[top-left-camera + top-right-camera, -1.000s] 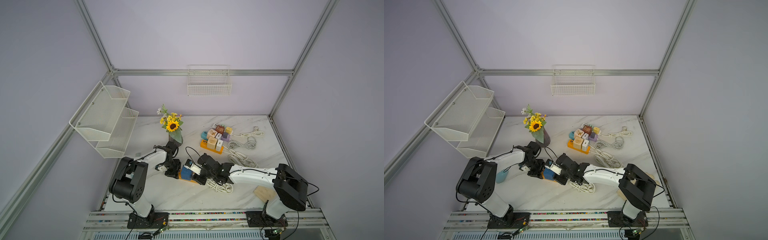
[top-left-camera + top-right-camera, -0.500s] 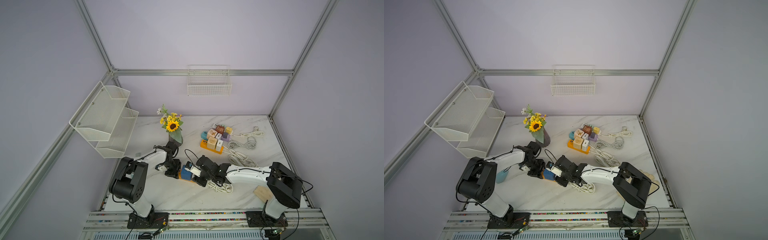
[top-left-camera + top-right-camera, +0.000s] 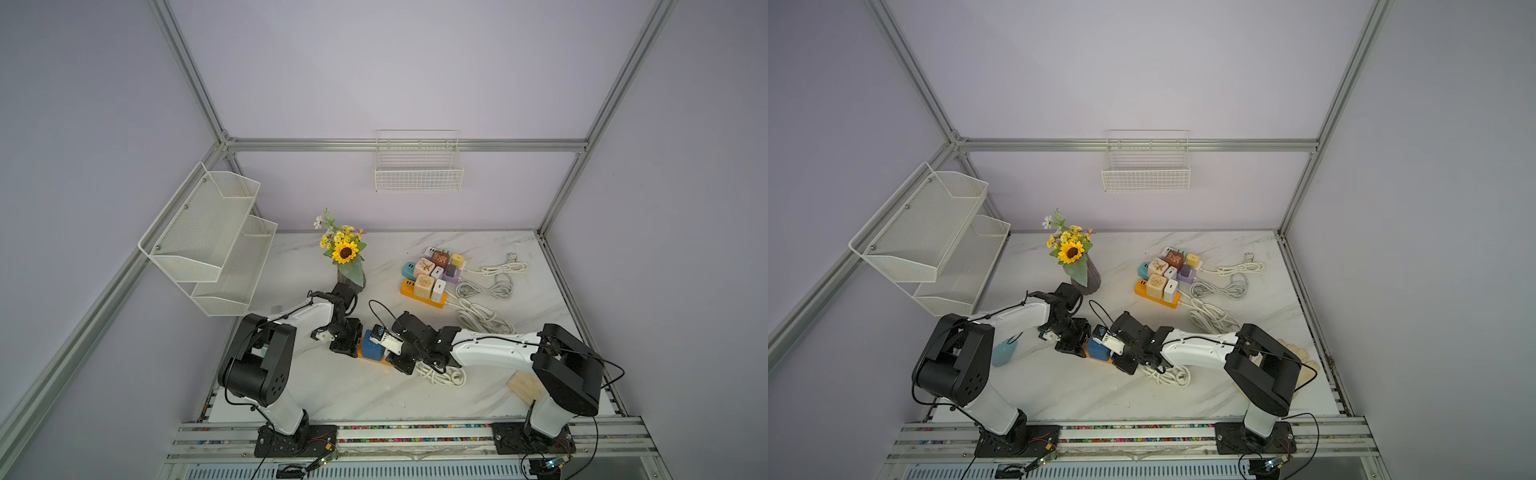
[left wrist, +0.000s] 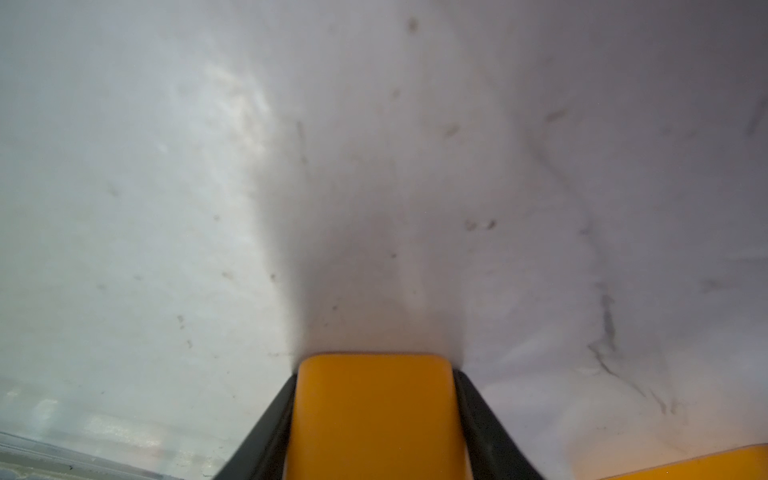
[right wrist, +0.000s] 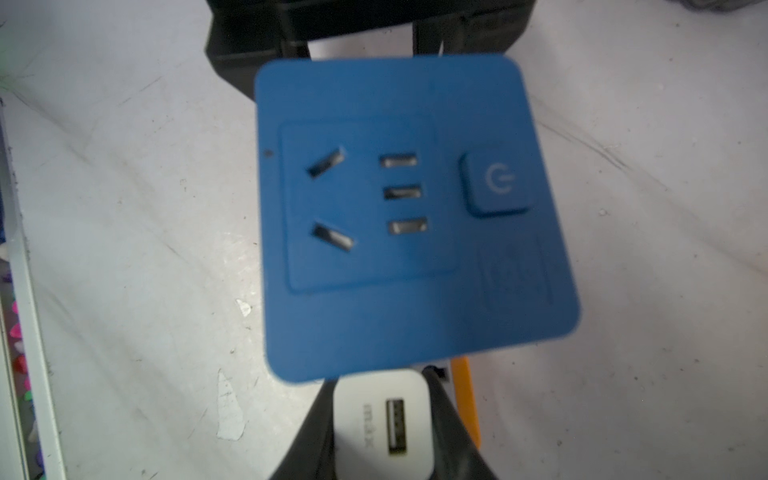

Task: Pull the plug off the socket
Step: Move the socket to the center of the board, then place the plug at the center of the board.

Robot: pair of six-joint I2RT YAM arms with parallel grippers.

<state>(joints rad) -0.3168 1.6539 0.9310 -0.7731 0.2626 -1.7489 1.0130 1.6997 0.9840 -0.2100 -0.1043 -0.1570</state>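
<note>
your left gripper (image 4: 376,436) is closed on the end of the orange power strip (image 4: 374,386). in the left wrist view its two black fingers (image 4: 274,419) press on both sides of the strip, and the marble table (image 4: 166,208) lies beyond it.

your right gripper (image 5: 382,432) has its jaws narrow and it holds the white plug (image 5: 380,411), a small charger with one usb port facing the camera. the fingers touch its two sides.

the plug is just beside the blue socket cube (image 5: 411,216), at the edge away from the left gripper, and a thin part of the orange strip shows next to it. you cannot tell from here if the pins of the plug are in the strip or out of it. the top face of the cube shows its slots and a power button.

in both top views the two grippers meet at the cube near the front middle of the table, one at each side. a coil of white cable (image 3: 440,374) lies just beside the right gripper. a vase of flowers (image 3: 345,253) stands behind the left arm, close to it.
</note>
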